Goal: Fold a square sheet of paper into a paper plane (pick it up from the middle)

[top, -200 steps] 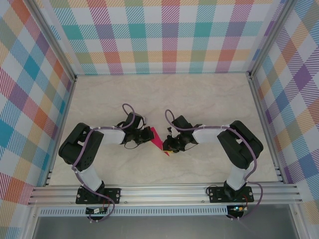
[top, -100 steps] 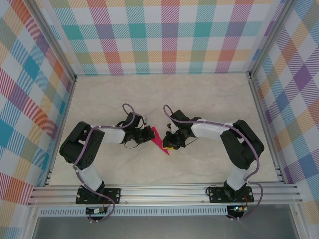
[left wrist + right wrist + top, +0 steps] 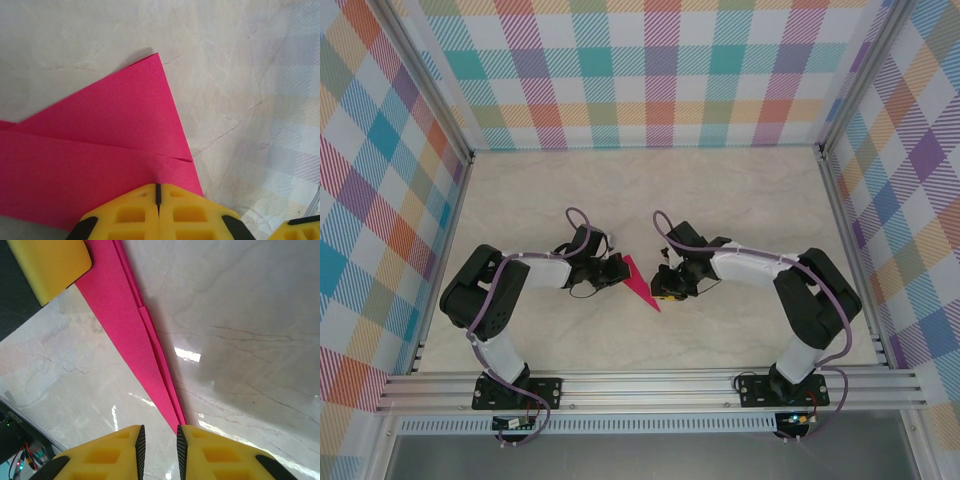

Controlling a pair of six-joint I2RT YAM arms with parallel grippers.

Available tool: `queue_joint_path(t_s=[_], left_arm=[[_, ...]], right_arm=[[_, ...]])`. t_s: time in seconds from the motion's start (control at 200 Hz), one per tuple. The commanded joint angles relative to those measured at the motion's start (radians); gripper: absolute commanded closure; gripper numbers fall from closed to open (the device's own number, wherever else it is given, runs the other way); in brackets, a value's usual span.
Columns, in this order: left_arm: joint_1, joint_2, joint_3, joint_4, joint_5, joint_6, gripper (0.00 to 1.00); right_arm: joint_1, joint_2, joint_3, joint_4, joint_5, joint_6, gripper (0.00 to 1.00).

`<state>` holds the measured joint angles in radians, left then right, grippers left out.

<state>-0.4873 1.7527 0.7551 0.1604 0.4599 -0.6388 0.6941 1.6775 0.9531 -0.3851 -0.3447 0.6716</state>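
The pink sheet of paper [image 3: 640, 283] is folded into a slim pointed dart, the shape of a paper plane, and lies flat between the two grippers. My left gripper [image 3: 617, 270] is shut on its wide end; in the left wrist view the layered folds [image 3: 100, 135] fan out above the closed jaws [image 3: 158, 192]. My right gripper [image 3: 665, 290] is at the pointed end. Its jaws [image 3: 159, 445] stand a little apart, with bare table showing between them. The paper's tip [image 3: 170, 405] ends just at the inner edge of the right-hand finger [image 3: 220, 455].
The pale marble tabletop [image 3: 740, 200] is walled by checked panels on three sides, with an aluminium rail [image 3: 640, 385] along the near edge. A yellow finger of the left gripper [image 3: 47, 265] appears at the top left of the right wrist view.
The right gripper's jaws have parted from the paper's tip, and the right arm's elbow has swung outward to the right. The left gripper and the paper have stayed put.
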Motion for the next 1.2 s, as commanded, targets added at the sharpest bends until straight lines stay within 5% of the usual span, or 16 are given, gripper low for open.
queue_joint_path(t_s=[0.0, 0.26, 0.63, 0.845, 1.195], left_arm=[[0.002, 0.022, -0.042, -0.085, -0.09, -0.005, 1.0], [0.002, -0.076, -0.002, -0.136, -0.048, -0.005, 0.86], [-0.023, -0.343, -0.025, -0.311, -0.215, -0.091, 0.39], [-0.094, -0.422, -0.021, -0.396, -0.344, -0.228, 0.26], [-0.215, -0.267, 0.134, -0.549, -0.483, -0.351, 0.2]], right_arm=[[-0.016, -0.041, -0.036, 0.043, 0.036, -0.016, 0.72], [-0.021, 0.005, -0.048, 0.149, -0.047, -0.014, 0.72], [-0.006, 0.029, -0.115, 0.286, -0.12, 0.023, 0.74], [-0.004, 0.001, -0.164, 0.322, -0.071, 0.041, 0.76], [-0.004, -0.137, -0.225, 0.287, 0.057, -0.014, 0.75]])
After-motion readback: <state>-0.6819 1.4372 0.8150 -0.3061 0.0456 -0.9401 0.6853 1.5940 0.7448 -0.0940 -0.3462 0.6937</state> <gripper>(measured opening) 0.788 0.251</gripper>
